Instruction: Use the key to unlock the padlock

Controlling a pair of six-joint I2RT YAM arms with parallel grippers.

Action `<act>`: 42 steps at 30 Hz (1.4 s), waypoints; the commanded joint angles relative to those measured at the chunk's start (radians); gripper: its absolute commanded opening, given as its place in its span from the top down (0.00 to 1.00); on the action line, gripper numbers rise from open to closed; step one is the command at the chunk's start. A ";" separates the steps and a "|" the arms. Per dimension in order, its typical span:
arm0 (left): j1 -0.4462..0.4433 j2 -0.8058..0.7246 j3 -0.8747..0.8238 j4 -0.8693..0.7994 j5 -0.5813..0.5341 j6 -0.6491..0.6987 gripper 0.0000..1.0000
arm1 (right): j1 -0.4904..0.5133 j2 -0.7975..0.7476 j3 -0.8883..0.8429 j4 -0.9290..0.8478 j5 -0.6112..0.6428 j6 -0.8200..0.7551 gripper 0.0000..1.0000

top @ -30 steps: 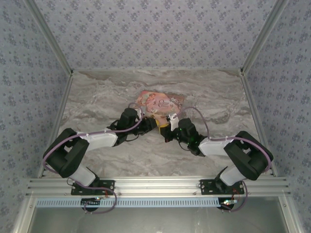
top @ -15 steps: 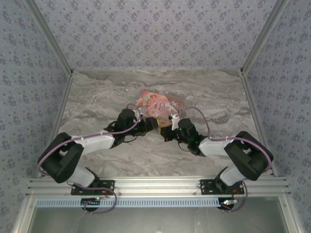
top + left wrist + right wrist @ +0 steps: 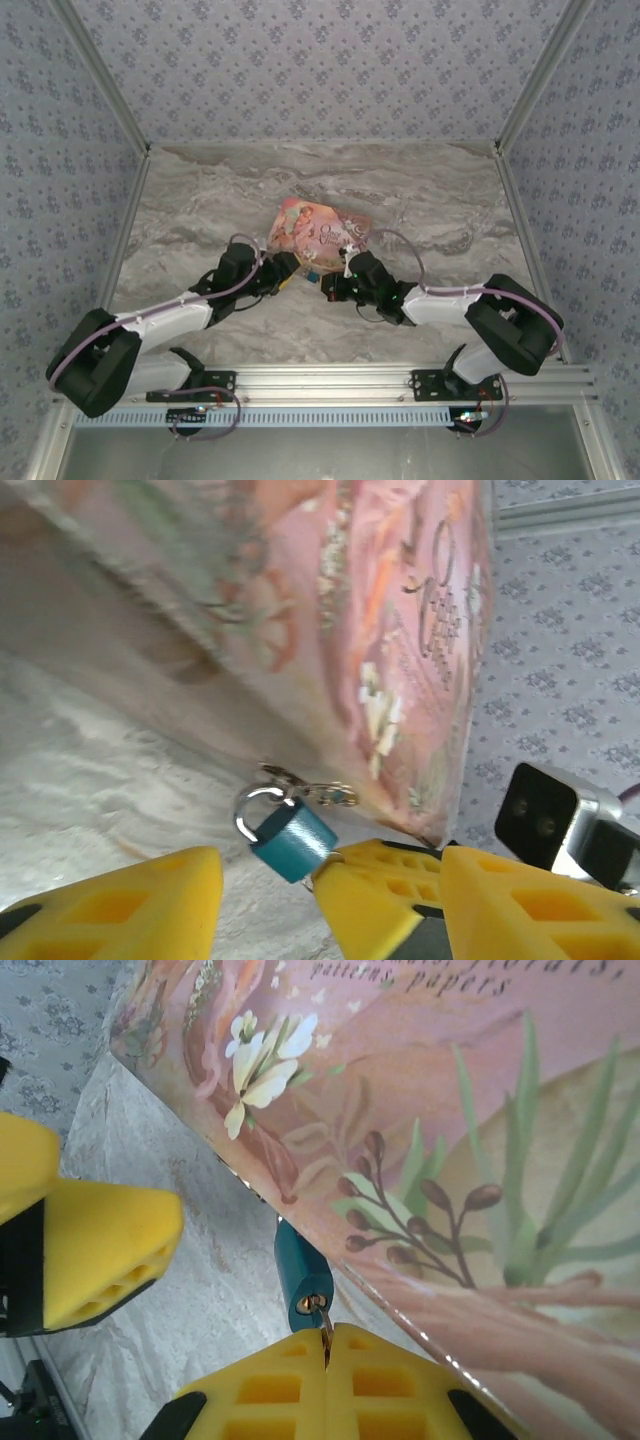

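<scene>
A grey-and-white marble-patterned bench sits inside a three-sided enclosure of pale blue-grey wallpapered walls printed with small floral sprigs. Bare aluminium posts run up the two rear corners, and a ribbed aluminium rail spans the near edge under soft, even light.

Both arms are reaching inward over the marbled table, converging near its middle. The left gripper and the right gripper are facing each other just in front of the pink tin. The padlock, a tiny teal speck, is held between them by the right gripper at the tin's near edge.
</scene>
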 commanded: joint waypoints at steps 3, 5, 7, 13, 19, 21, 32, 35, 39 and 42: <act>-0.012 -0.069 -0.056 -0.001 -0.076 -0.144 0.49 | 0.061 -0.024 -0.011 0.039 0.097 0.182 1.00; -0.023 -0.076 -0.064 -0.004 -0.091 -0.164 0.49 | 0.072 -0.033 -0.005 0.033 0.111 0.187 1.00; -0.031 -0.061 -0.061 0.010 -0.088 -0.183 0.50 | 0.077 -0.045 0.003 0.022 0.120 0.189 1.00; -0.080 0.037 -0.061 0.138 -0.085 -0.252 0.52 | 0.078 -0.060 0.007 0.019 0.117 0.220 1.00; -0.115 0.089 -0.057 0.187 -0.102 -0.305 0.55 | 0.078 -0.066 0.017 0.002 0.117 0.220 1.00; -0.122 0.103 -0.050 0.193 -0.101 -0.313 0.57 | 0.078 -0.066 0.019 0.000 0.113 0.217 1.00; -0.143 0.229 -0.022 0.325 -0.078 -0.391 0.65 | 0.075 -0.063 0.047 -0.001 0.080 0.212 1.00; -0.149 0.251 -0.012 0.346 -0.087 -0.398 0.67 | 0.074 -0.062 0.045 0.001 0.080 0.213 1.00; -0.155 0.277 -0.002 0.373 -0.092 -0.411 0.68 | 0.075 -0.057 0.049 0.015 0.064 0.208 1.00; -0.158 0.294 0.001 0.394 -0.100 -0.419 0.71 | 0.075 -0.054 0.050 0.015 0.062 0.210 1.00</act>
